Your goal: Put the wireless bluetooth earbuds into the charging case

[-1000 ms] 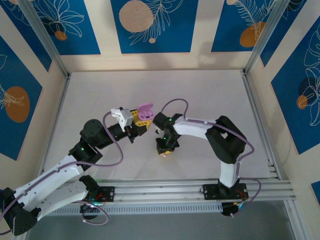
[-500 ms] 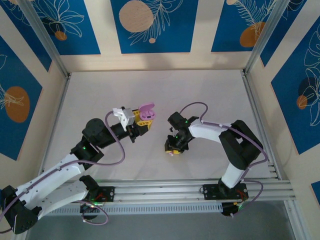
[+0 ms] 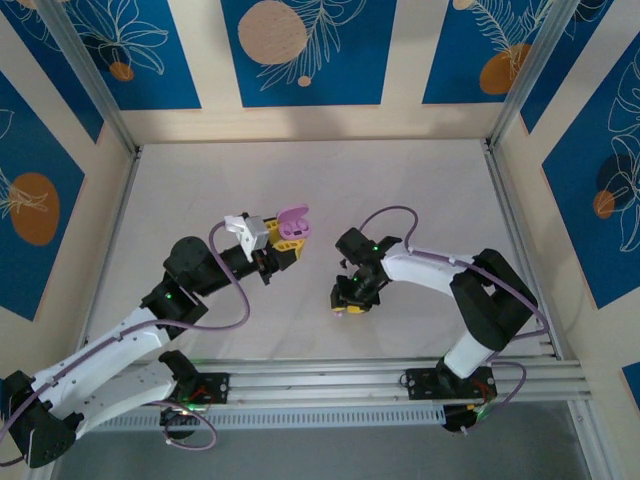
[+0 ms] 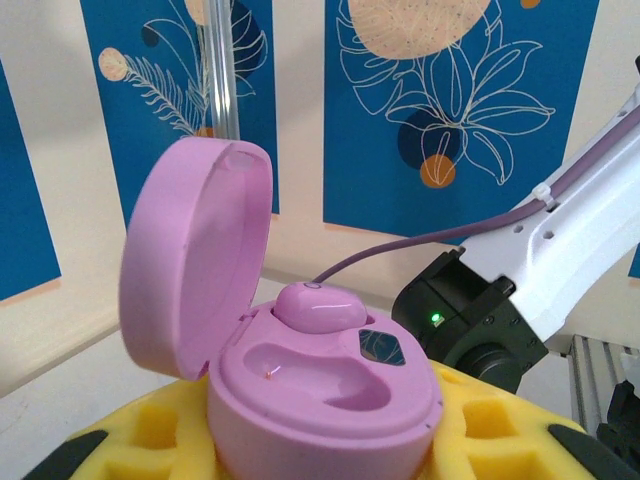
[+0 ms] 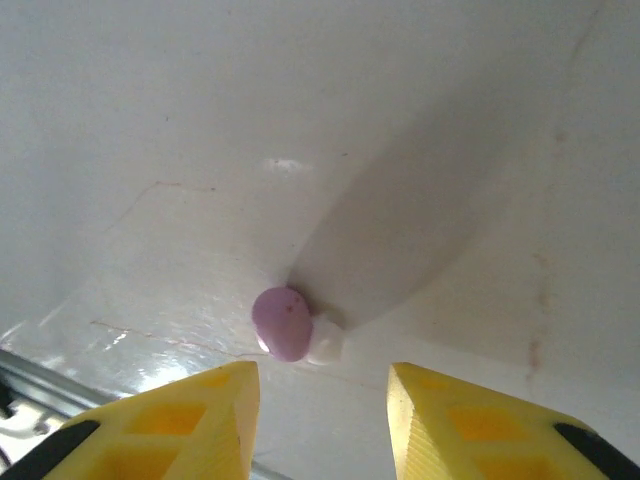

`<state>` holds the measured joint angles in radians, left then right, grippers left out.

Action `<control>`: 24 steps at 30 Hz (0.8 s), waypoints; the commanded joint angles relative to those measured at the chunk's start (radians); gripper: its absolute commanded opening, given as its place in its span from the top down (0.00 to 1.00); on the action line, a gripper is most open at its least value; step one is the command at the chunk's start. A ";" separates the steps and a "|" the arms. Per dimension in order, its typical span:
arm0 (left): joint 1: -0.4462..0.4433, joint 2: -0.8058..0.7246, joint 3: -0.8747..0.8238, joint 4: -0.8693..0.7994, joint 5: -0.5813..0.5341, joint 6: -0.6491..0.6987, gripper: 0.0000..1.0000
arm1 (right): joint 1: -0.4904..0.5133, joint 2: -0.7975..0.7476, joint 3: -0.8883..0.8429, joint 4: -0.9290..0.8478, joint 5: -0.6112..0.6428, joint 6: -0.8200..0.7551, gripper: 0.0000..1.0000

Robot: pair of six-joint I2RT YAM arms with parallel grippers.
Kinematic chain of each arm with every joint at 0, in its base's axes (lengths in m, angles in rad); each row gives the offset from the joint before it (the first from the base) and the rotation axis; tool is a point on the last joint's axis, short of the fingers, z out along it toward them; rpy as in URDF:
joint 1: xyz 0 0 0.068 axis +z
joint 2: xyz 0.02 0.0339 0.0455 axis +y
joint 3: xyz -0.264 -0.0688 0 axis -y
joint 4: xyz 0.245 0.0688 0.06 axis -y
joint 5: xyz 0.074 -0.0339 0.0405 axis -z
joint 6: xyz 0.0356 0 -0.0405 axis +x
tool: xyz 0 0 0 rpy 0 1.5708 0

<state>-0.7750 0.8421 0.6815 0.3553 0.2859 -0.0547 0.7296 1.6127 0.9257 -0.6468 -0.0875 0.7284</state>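
Observation:
My left gripper [image 3: 283, 245] [image 4: 320, 455] is shut on the pink-purple charging case [image 3: 291, 228] [image 4: 320, 395], holding it up off the table between yellow fingers [image 4: 130, 440]. The lid [image 4: 195, 260] stands open. One pink earbud [image 4: 318, 305] sits in the far slot and the near slot is bare. My right gripper [image 3: 348, 306] [image 5: 323, 400] is open, low over the table. A second purple-pink earbud [image 5: 283, 322] with a white tip lies on the table just ahead of the gap between its fingers [image 5: 200, 420], untouched.
The pale table [image 3: 420, 200] stretches behind both arms. A metal rail [image 3: 330, 378] runs along the near edge, close to the right gripper. Blue patterned walls [image 3: 310, 50] enclose the back and sides.
My right gripper has moved right, away from the case, and stayed low over the table, its jaws now wider. The left gripper and case have barely shifted.

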 commanded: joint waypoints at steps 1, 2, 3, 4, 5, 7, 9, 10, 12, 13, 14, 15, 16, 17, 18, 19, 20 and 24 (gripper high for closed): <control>-0.013 -0.003 0.037 0.039 0.002 -0.019 0.71 | 0.044 -0.001 0.085 -0.116 0.132 -0.107 0.60; -0.013 -0.005 0.038 0.039 0.001 -0.020 0.71 | 0.052 0.010 0.099 -0.130 0.144 -0.128 0.61; -0.013 -0.006 0.037 0.039 -0.002 -0.020 0.71 | 0.063 0.025 0.116 -0.141 0.151 -0.146 0.61; -0.013 -0.009 0.037 0.037 -0.007 -0.022 0.71 | 0.073 0.040 0.128 -0.149 0.161 -0.157 0.62; -0.012 -0.010 0.038 0.035 -0.008 -0.022 0.71 | 0.082 0.052 0.140 -0.154 0.170 -0.159 0.62; -0.013 -0.018 0.035 0.031 -0.009 -0.022 0.71 | 0.101 0.078 0.163 -0.158 0.171 -0.180 0.63; -0.013 -0.025 0.032 0.028 -0.010 -0.021 0.71 | 0.123 0.106 0.187 -0.165 0.180 -0.196 0.63; -0.013 -0.028 0.033 0.026 -0.012 -0.020 0.71 | 0.134 0.124 0.204 -0.175 0.192 -0.202 0.63; -0.013 -0.032 0.033 0.021 -0.013 -0.016 0.71 | 0.152 0.156 0.236 -0.201 0.241 -0.210 0.63; -0.012 -0.032 0.033 0.018 -0.012 -0.014 0.71 | 0.164 0.172 0.253 -0.212 0.266 -0.221 0.63; -0.013 -0.034 0.033 0.016 -0.011 -0.013 0.71 | 0.173 0.185 0.265 -0.221 0.275 -0.234 0.63; -0.013 -0.035 0.032 0.014 -0.011 -0.013 0.71 | 0.178 0.197 0.276 -0.228 0.278 -0.241 0.63; -0.013 -0.035 0.032 0.014 -0.011 -0.011 0.71 | 0.179 0.207 0.283 -0.233 0.278 -0.239 0.63; -0.013 -0.035 0.032 0.013 -0.011 -0.010 0.71 | 0.180 0.211 0.286 -0.235 0.278 -0.238 0.64; -0.013 -0.036 0.033 0.013 -0.010 -0.010 0.71 | 0.180 0.214 0.288 -0.234 0.278 -0.241 0.64; -0.013 -0.037 0.032 0.011 -0.011 -0.010 0.71 | 0.181 0.217 0.287 -0.235 0.276 -0.244 0.64; -0.013 -0.037 0.032 0.011 -0.010 -0.009 0.71 | 0.182 0.219 0.289 -0.237 0.280 -0.246 0.64; -0.013 -0.034 0.032 0.014 -0.010 -0.008 0.71 | 0.182 0.231 0.290 -0.240 0.266 -0.260 0.65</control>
<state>-0.7757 0.8219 0.6815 0.3531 0.2852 -0.0616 0.9081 1.8236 1.1934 -0.8516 0.1711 0.4931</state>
